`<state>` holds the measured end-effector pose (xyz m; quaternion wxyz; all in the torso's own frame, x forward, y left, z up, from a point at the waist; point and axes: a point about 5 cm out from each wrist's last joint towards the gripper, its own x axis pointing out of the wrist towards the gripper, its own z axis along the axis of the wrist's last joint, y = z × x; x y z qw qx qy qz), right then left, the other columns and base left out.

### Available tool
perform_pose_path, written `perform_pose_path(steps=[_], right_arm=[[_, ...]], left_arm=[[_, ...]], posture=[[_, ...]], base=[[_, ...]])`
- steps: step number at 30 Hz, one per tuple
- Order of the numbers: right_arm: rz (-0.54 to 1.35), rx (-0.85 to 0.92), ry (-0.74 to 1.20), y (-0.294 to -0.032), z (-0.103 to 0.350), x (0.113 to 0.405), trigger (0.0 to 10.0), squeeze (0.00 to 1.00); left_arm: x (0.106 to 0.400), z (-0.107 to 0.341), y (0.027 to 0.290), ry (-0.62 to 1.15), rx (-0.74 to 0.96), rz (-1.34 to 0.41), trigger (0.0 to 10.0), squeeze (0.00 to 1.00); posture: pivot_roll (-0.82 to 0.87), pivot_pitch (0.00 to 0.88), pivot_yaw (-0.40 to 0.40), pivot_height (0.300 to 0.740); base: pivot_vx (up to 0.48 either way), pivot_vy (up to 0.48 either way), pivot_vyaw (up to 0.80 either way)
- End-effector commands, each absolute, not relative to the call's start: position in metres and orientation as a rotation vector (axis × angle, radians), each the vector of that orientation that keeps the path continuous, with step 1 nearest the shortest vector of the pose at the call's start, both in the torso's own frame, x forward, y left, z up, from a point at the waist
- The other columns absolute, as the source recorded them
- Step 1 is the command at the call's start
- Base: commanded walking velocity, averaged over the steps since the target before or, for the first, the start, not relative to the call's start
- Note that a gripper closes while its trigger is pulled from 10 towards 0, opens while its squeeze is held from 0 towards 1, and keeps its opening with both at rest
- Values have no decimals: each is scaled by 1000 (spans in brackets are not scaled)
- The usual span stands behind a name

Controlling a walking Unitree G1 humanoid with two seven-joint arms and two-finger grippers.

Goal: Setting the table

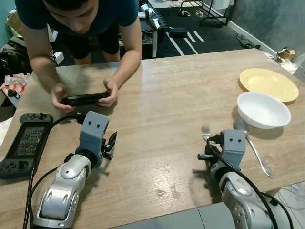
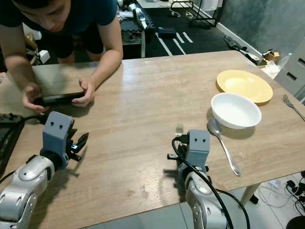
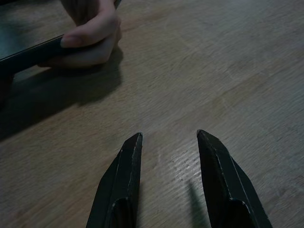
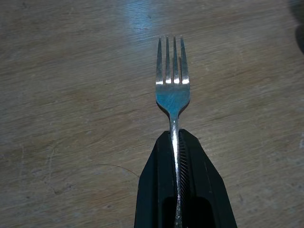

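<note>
My right gripper (image 4: 175,134) is shut on the handle of a silver fork (image 4: 172,90), tines pointing forward, just above the wooden table (image 1: 162,95). It hovers near the table's front edge, left of a white bowl (image 1: 263,110). A spoon (image 1: 257,151) lies against the bowl's near side. Behind the bowl sits a yellow plate (image 1: 269,85). My left gripper (image 1: 110,143) is open and holds nothing, low over the table's front left. Its fingers (image 3: 126,166) point over bare table, to the right of a person's hand (image 3: 90,38).
A person leans over the far left side, holding a dark phone (image 1: 83,98) on the table. A black handheld controller (image 1: 24,143) with a cable lies at the left edge. A second fork (image 2: 293,106) lies at the far right.
</note>
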<state>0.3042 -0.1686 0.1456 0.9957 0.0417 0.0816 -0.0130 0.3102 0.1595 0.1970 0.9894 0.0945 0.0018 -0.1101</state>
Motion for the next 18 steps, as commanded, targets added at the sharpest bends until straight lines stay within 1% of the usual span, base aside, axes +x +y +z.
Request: perform_pose_path(steps=[1,7,11,15,16,17,18], right_arm=[[-42,83,558,-174,74,282,0,0],[-43,39,521,-177,83,287,0,0],[-82,91,317,-181,118,301,0,0],[-110,239,70,-185,161,308,0,0],[-136,299,-67,-190,185,307,0,0],[-136,299,-67,-190,185,307,0,0],[-140,325,-127,-192,195,306,4196,0]], left_arm=[[311,194,158,21,188,-227,10000,0],[312,193,155,17,176,-227,10000,0],[312,190,152,19,169,-222,10000,0],[313,191,152,15,167,-221,10000,0],[314,194,153,12,162,-218,10000,0],[314,194,153,12,162,-218,10000,0],[314,195,152,9,162,-221,10000,0]], posture=[[97,235,131,740],[82,233,117,740],[83,219,116,740],[86,217,120,740],[88,218,126,740],[88,218,126,740],[89,219,127,740]], base=[[0,0,0],[0,0,0],[0,0,0],[0,0,0],[0,0,0],[0,0,0],[0,0,0]])
